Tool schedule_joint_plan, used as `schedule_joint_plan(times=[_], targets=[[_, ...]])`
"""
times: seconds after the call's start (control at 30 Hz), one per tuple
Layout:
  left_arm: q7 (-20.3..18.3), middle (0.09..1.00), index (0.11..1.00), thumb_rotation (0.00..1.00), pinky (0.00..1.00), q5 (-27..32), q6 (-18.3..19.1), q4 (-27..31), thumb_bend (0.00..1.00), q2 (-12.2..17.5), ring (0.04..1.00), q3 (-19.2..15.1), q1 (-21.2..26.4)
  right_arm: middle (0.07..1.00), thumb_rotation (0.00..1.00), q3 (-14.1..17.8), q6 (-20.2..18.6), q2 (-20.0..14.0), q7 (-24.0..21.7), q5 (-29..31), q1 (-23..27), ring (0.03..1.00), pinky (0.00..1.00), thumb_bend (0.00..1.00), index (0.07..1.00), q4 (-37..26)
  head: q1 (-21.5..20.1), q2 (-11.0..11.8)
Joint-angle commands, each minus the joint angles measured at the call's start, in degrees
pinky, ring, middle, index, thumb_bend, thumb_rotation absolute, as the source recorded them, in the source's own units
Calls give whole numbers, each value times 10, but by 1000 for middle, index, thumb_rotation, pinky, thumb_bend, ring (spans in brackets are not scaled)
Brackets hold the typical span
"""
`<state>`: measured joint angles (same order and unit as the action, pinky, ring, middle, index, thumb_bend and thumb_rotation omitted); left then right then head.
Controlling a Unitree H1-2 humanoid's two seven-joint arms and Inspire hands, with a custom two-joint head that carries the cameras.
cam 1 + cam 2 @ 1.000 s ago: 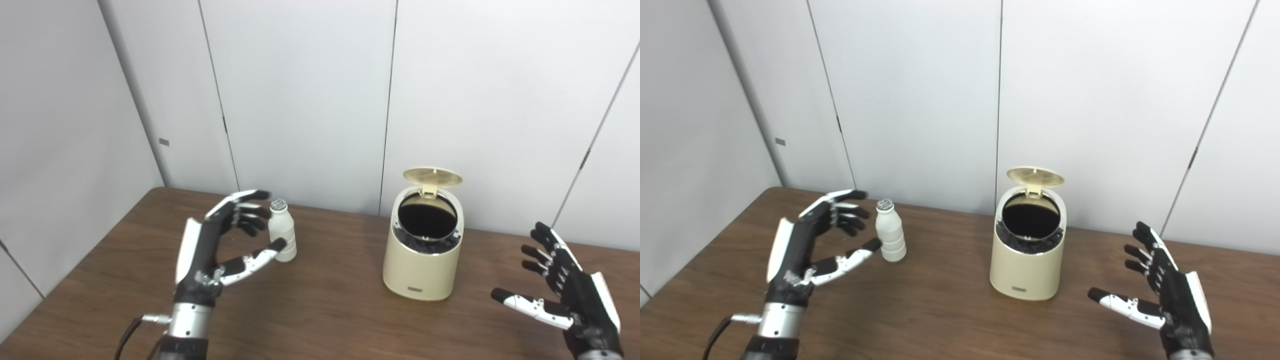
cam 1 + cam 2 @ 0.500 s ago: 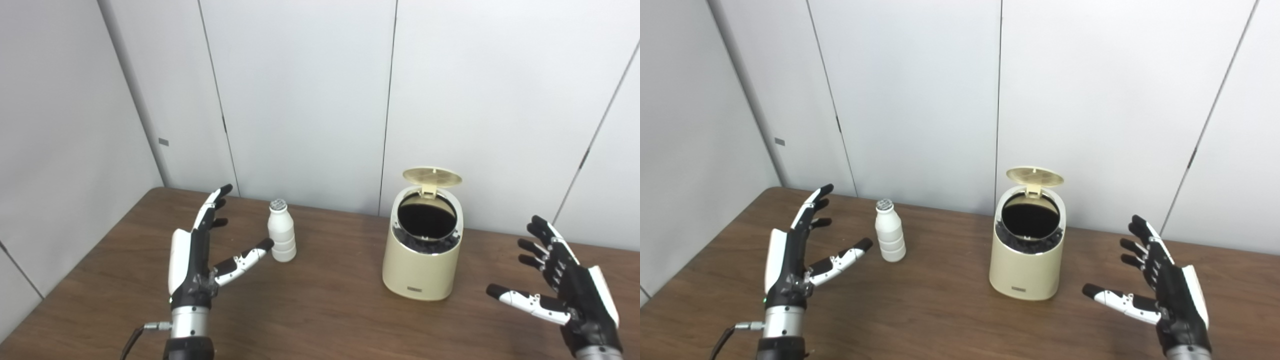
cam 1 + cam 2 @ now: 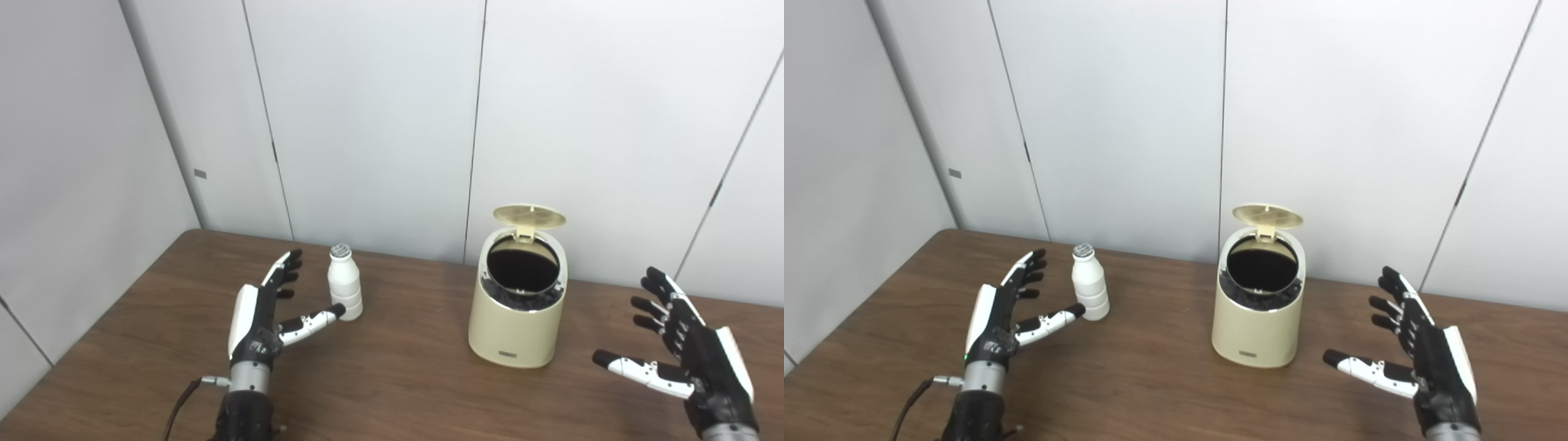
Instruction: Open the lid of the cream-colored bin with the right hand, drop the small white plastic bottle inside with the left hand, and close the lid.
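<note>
My left hand point(image 3: 260, 318) is spread open and holds nothing. The bottle point(image 3: 344, 283) stands upright just past my thumb tip, between thumb and fingers. I'd slide forward until the bottle sits deep in the palm, then curl around its middle so it doesn't tip. Further right the bin point(image 3: 517, 306) has its lid point(image 3: 529, 215) up. My right hand point(image 3: 692, 355) waits open, well apart.

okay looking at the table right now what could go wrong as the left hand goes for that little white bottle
1. The open left hand has its thumb right at the base of the upright small white plastic bottle; a nudge could topple it.
2. The cream-colored bin's raised round lid stands up behind the opening and could catch the bottle.
</note>
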<state>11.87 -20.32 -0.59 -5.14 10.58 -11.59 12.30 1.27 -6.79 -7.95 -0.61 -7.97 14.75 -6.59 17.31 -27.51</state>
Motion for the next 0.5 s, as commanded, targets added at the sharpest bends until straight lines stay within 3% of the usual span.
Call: schedule_joint_plan(times=[0.0, 0.47], targets=[[18, 836, 884, 264, 712, 4, -17, -5, 858, 12, 801, -2, 31, 916, 52, 1, 3, 0, 1, 2, 12, 843, 789, 738, 919, -27, -1, -2], [54, 820, 873, 268, 696, -3, -30, -82, 868, 22, 778, 26, 58, 912, 42, -2, -2, -2, -1, 0, 8, 835, 783, 740, 917, -33, -7, -6]])
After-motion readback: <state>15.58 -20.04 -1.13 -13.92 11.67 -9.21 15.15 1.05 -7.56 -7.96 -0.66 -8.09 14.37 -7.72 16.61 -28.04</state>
